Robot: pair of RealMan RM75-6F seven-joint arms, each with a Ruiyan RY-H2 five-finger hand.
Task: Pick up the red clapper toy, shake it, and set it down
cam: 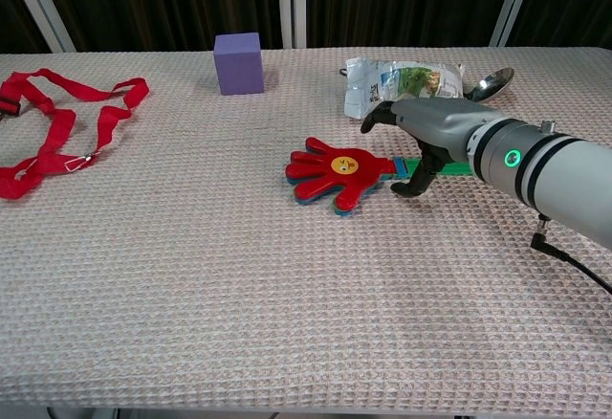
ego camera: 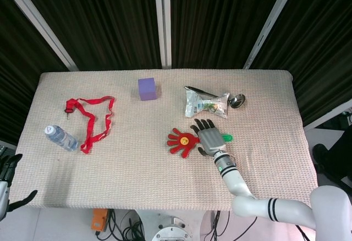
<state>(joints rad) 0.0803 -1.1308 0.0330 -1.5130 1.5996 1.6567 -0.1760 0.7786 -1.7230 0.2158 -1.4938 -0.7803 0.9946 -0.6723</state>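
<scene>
Fingers [cam: 381, 113] of the right hand [cam: 430, 130] are spread, unclenched, over the red clapper toy [cam: 337, 171] handle, positioned for grasping

Your head view looked steeply down over the whole table [ego camera: 66, 186]; your chest view faced forward, low and close. Both shared the red clapper toy [ego camera: 183, 141] and purple cube [cam: 238, 62].

Dark curtains [ego camera: 220, 15], beige woven table [ego camera: 137, 169]
</scene>
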